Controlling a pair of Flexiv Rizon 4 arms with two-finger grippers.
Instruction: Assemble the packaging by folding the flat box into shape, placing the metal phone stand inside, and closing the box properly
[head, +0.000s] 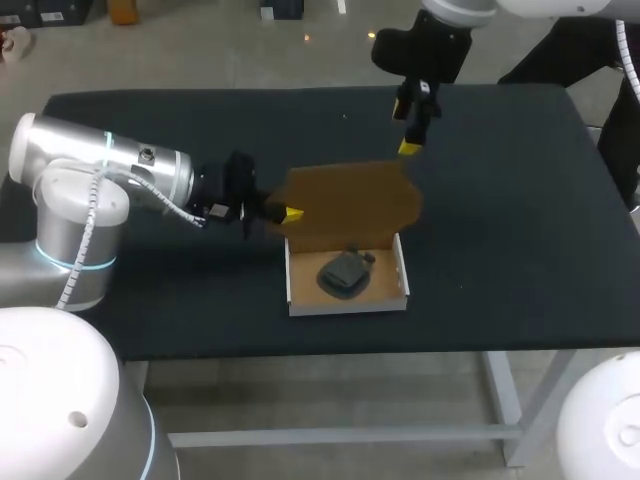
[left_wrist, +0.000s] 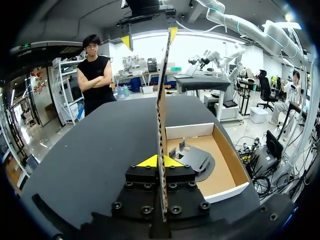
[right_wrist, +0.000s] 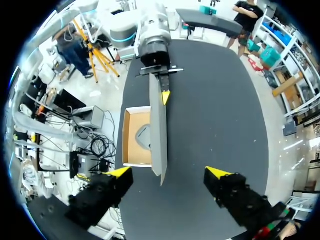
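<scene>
Left gripper (left_wrist: 160, 161) pinches lid (head: 350, 205) upright, phone stand (head: 345, 272) seated in box (head: 400, 285); right gripper (right_wrist: 169, 172) hangs wide open, presumably for closing.

- box (head: 347, 306): paper board, matt; white outer walls, raw brown inside.
- lid (head: 350, 205): same brown board, dull and smooth.
- phone stand (head: 345, 272): dark grey metal, faint sheen.
- tabletop (head: 500, 200): black, matt, cloth-like.
- left arm (head: 100, 165): smooth, glossy silvery-white shell, catching the light.
</scene>
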